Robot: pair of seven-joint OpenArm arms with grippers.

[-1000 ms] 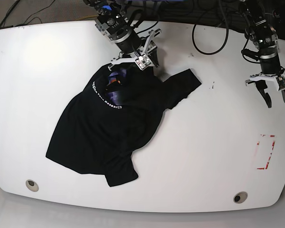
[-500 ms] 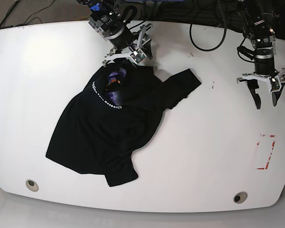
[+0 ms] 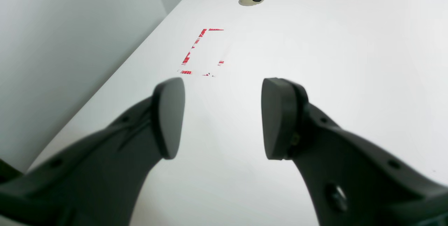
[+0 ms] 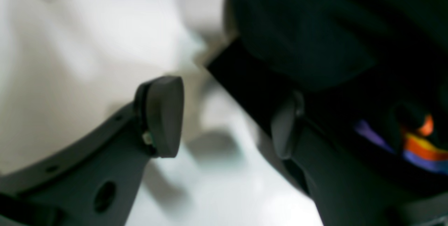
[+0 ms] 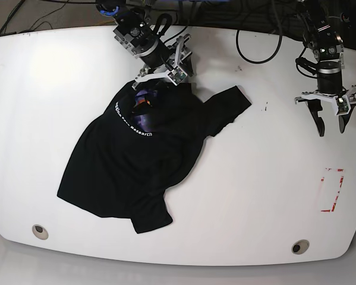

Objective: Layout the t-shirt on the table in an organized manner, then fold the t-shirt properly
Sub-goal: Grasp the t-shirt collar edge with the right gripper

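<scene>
The black t-shirt (image 5: 136, 160) lies crumpled on the white table (image 5: 255, 196), left of centre. Its white-lettered collar (image 5: 133, 127) and purple neck patch (image 5: 143, 98) face up, and one sleeve (image 5: 228, 104) spreads to the right. My right gripper (image 5: 166, 76) hovers open at the shirt's back edge. In the right wrist view, bare table (image 4: 70, 44) shows between that gripper's (image 4: 227, 117) fingers, and the blurred t-shirt (image 4: 315, 44) lies behind the right finger. My left gripper (image 5: 331, 126) hangs open over bare table far to the right. It (image 3: 222, 117) holds nothing.
A red rectangular outline (image 5: 332, 190) marks the table near its right edge, and that red outline (image 3: 203, 53) shows ahead of the left gripper. Round metal inserts (image 5: 40, 230) (image 5: 300, 246) sit near the front edge. Black cables (image 5: 255, 41) trail along the back.
My right gripper has spread its jaws wider and drawn back a little from the shirt's collar edge. My left gripper shifted slightly toward the shirt, then held still. The shirt has not moved.
</scene>
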